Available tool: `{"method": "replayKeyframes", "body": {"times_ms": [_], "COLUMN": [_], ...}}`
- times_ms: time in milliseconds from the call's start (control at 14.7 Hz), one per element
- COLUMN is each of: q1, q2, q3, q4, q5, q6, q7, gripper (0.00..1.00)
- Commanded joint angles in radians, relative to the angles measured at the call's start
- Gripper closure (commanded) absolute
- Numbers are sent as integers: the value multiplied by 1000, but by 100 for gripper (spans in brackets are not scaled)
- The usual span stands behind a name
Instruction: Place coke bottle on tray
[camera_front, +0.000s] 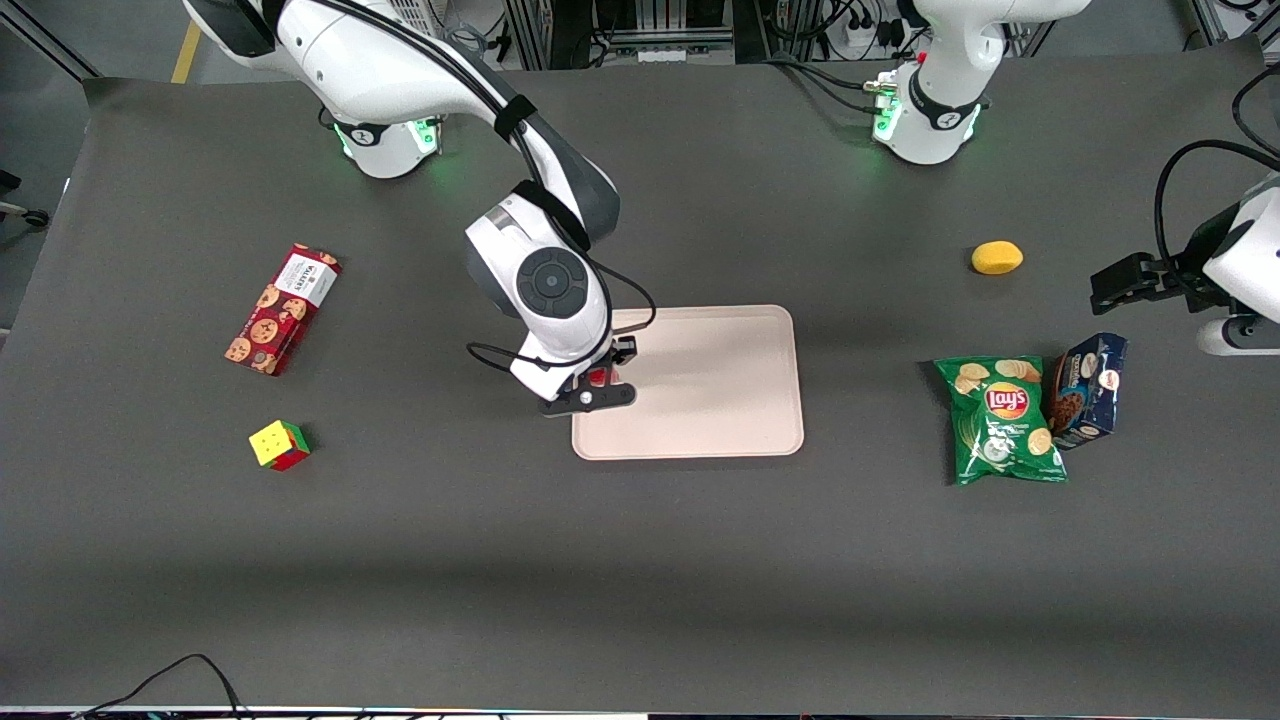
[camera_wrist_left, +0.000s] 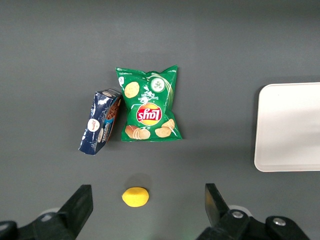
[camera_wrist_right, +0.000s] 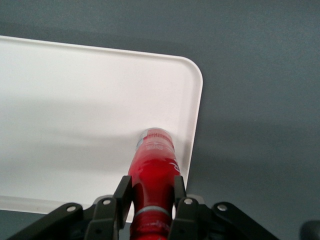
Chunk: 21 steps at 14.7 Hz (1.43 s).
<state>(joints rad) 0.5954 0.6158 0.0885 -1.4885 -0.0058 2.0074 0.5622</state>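
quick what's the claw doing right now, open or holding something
Right arm's claw: closed on the coke bottle, holding it over the tray, near the tray's edge.

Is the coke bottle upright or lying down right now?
Upright: the gripper holds the coke bottle by its neck, base down over the tray.

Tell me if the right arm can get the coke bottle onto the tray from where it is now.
Probably yes: the gripper is shut on the coke bottle, upright over bare tray just inside its rim, with nothing under it.
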Motion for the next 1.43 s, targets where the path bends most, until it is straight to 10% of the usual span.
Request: {"method": "replayKeyframes", "body": {"times_ms": [0,136,204,951,1358], "q1": [7,6,7,-6,-185], "q2": [15,15,15,-106,-353], "q3": [-16,-20,-20,-12,54], "q4": [39,40,40,96,91], "q5": [-11,-11,-10,3,-8], "q6": [-2,-2,-2,-54,-336], "q7": [8,7,11,11,-2], "gripper": [78,13,0,0,0]}}
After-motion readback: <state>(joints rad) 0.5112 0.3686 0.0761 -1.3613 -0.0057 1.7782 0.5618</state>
